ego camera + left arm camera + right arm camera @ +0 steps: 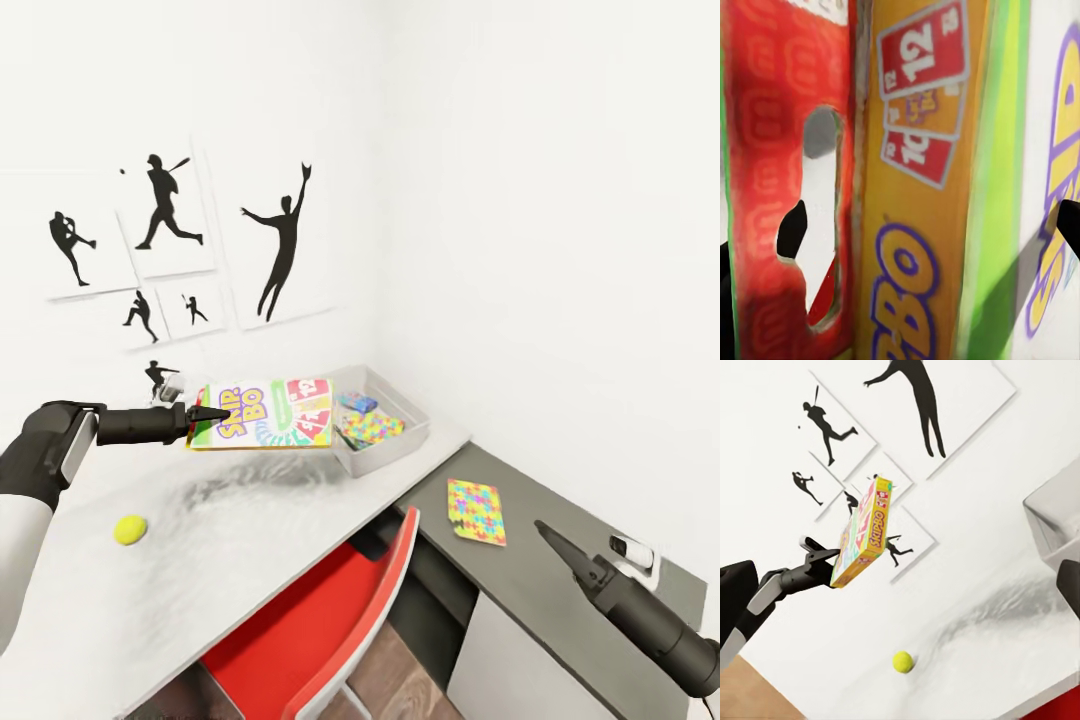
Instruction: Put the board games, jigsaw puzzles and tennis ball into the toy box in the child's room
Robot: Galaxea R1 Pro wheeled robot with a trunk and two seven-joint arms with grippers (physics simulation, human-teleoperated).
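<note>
Head view, going big to small: the table point(250, 520) takes up most of the lower half of the frame, pale top on the left and the lower dark section at lower right. The toy box point(405, 445) is parked at the far corner, just right of centre, with a blue game box and a jigsaw slab already seen inside it. The SKIP-BO board game point(265, 415) is held up in the air just left of the box rim, pinched at its left edge by the left gripper point(205, 413), which is clamped on it. The other jigsaw puzzle point(477, 512) is lying flat on the dark section, lower right of centre. The tennis ball point(130, 529) is sitting at lower left on the pale top, well apart from everything.

The right gripper point(548, 532) is hanging near the puzzle with nothing gripped, and whether its fingers are parted can't really be told.

For this step, the game should probably be carried further right until it is fully over the bin, then levelled and lowered before it gets let go. Otherwise it could be caught on the near rim or dropped onto the slab at an angle.
</note>
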